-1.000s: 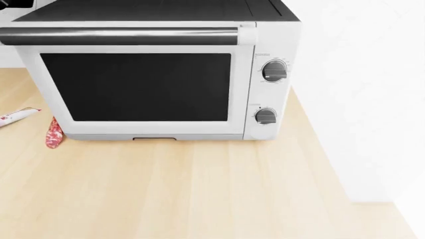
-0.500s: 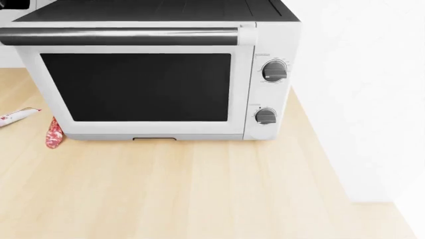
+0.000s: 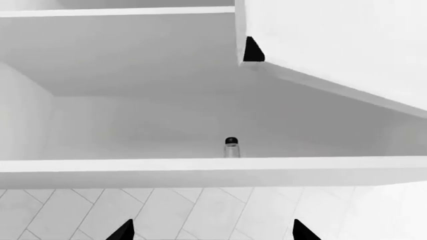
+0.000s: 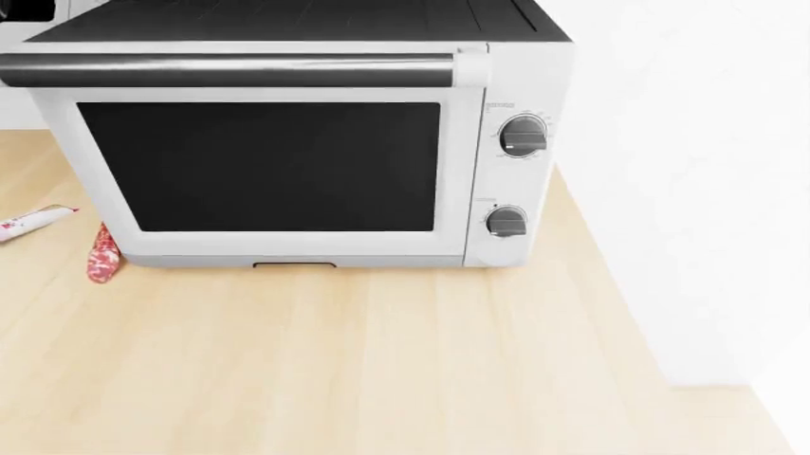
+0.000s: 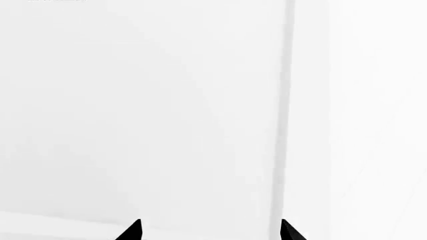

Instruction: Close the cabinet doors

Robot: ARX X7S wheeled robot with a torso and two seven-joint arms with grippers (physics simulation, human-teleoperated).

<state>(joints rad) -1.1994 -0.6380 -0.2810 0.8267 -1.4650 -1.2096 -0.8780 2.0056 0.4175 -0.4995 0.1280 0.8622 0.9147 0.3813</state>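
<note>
Showing only two dark tips at the frame's bottom edge, the left pincer [image 3: 209, 231] stood apart and empty below the open white cabinet [image 3: 200, 170]; its white door [image 3: 347, 45] hung ajar at upper right, a small dark-capped bottle [image 3: 231, 148] on the shelf. The right pincer [image 5: 208, 231], likewise spread, faced a plain white panel [image 5: 147, 110]. Only a dark bit of the left pincer showed above the pale wooden counter [image 4: 379, 360] with its white toaster oven [image 4: 279, 142].

Head camera looks steeply down, close on the oven [image 4: 279, 152]. Left wrist looks up into the cabinet [image 3: 133, 115]; right wrist faces a white panel [image 5: 147, 110]. No overlap.
</note>
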